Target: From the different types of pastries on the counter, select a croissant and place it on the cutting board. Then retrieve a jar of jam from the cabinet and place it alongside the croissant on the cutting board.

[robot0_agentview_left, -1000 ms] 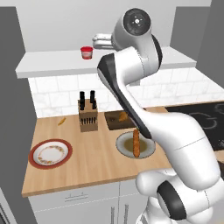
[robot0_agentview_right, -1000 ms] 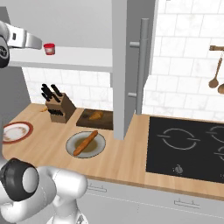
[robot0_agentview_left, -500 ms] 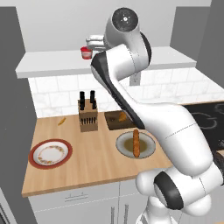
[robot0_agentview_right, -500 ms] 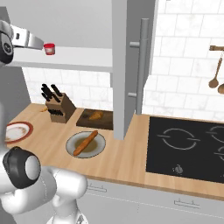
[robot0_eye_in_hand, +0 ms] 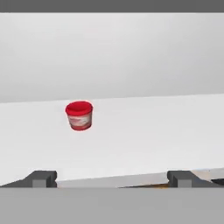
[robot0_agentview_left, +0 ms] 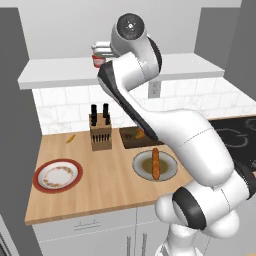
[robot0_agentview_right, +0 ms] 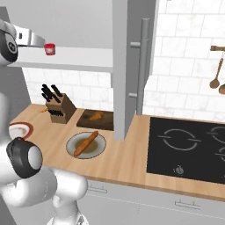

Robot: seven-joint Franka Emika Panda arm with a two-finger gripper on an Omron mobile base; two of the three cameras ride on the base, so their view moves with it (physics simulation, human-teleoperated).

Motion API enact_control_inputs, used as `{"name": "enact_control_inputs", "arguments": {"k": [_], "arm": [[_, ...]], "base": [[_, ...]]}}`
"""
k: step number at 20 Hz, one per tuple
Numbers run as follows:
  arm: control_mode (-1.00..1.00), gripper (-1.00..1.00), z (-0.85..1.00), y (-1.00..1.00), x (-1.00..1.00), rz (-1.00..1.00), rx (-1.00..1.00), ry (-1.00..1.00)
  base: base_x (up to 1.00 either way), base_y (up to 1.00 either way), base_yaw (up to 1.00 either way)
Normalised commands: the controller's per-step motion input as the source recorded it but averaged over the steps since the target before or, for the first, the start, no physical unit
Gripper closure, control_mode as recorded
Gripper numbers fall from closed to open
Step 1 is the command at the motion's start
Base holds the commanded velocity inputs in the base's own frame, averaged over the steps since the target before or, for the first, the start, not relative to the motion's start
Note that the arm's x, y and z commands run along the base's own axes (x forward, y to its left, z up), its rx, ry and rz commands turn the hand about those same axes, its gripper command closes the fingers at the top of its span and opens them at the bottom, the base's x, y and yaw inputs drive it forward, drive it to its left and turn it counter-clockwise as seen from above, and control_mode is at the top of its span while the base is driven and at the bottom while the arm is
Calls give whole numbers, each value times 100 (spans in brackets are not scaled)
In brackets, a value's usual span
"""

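Up on the long white wall-mounted shelf slab (robot0_agentview_right: 74, 57), the small squat red jar of jam with a paler band (robot0_eye_in_hand: 79, 115) stands upright, apart from the two-finger gripper (robot0_eye_in_hand: 112, 178), whose dark tips are spread wide with nothing between them. In the hand view the jar sits left of the line midway between the tips, so a straight reach looks likely to clip it with one finger and tip it or push it back along the shelf; the hand would want shifting sideways first. Below, the lumpy golden-brown croissant (robot0_agentview_right: 97, 116) already lies on the dark brown rectangular wooden cutting board (robot0_agentview_right: 88, 123), beside the dark knife block (robot0_agentview_right: 58, 109). The long thin orange-brown bread stick (robot0_agentview_right: 86, 143) rests in a round plate (robot0_agentview_right: 72, 149) on the light tan wooden counter (robot0_agentview_right: 127, 156).
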Motion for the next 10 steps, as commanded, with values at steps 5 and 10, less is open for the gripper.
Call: {"name": "enact_control_inputs", "arguments": {"k": [5,10], "arm": [[-100,-100,2,26,29,5,-8,-23],[-100,-100,-12,7,54,4,0,11]], "base": [[0,0,0],[0,0,0]]}}
